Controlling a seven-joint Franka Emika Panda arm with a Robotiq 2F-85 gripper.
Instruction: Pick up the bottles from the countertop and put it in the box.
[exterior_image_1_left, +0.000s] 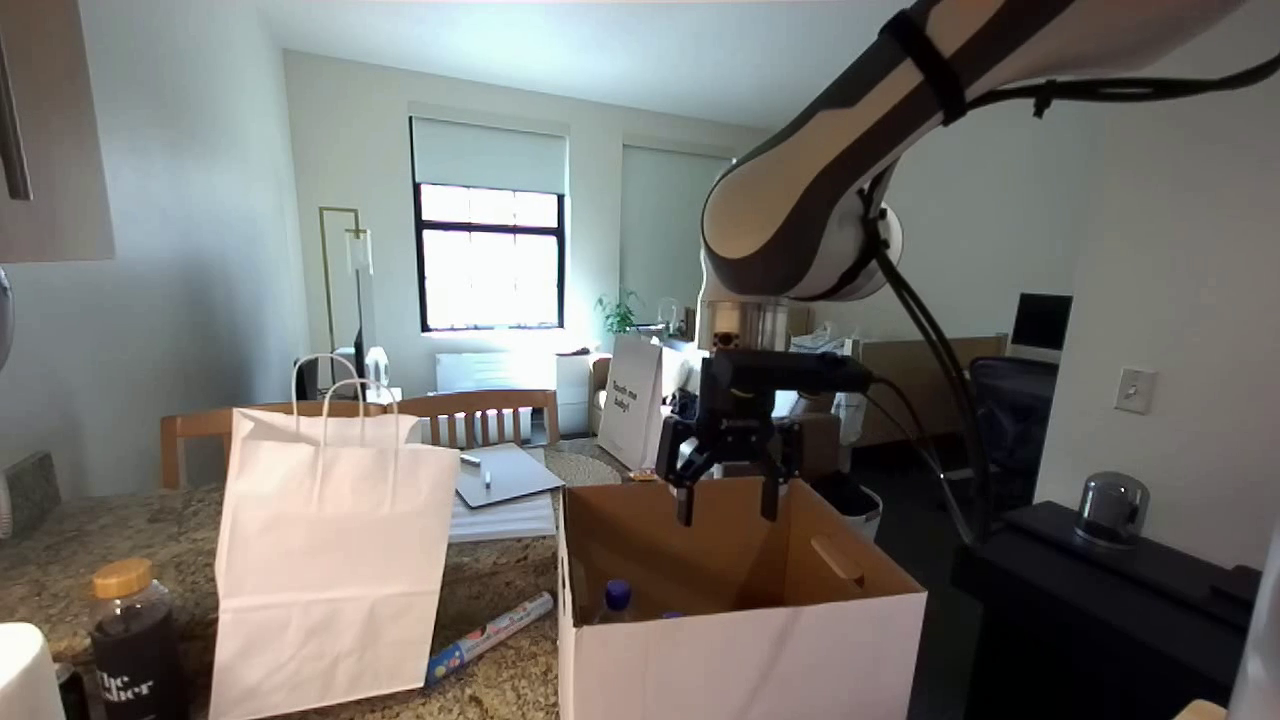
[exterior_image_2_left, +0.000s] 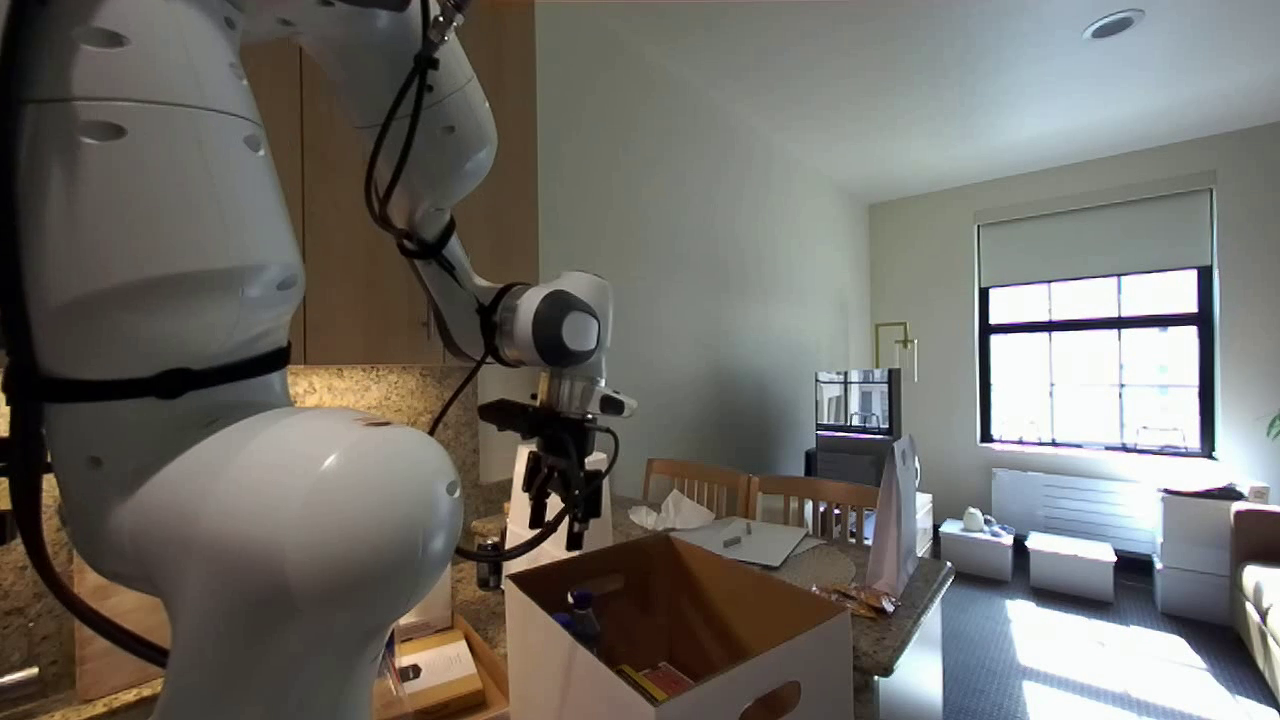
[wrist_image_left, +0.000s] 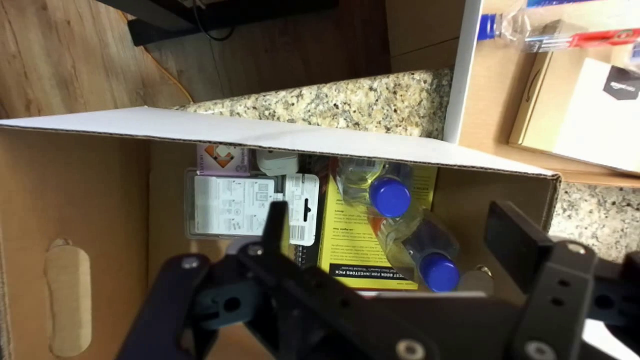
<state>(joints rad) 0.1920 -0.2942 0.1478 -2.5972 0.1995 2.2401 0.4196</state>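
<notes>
Claw (exterior_image_1_left: 728, 503): spread apart, empty, above the box (exterior_image_1_left: 740, 660).
Bottles (wrist_image_left: 420, 247): two blue-capped ones inside it; that much looks done.
Worktop (exterior_image_1_left: 510, 682): dark bottle (exterior_image_1_left: 135, 655) stands near, at left; perhaps remaining to pack.

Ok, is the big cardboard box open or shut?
Open: no lid covers the box, and the wrist view looks straight in at two blue-capped bottles.

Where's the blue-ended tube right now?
In an exterior view, the tube lies on the countertop, low and left of centre, between the handled bag on its left and the box on its right.
</notes>
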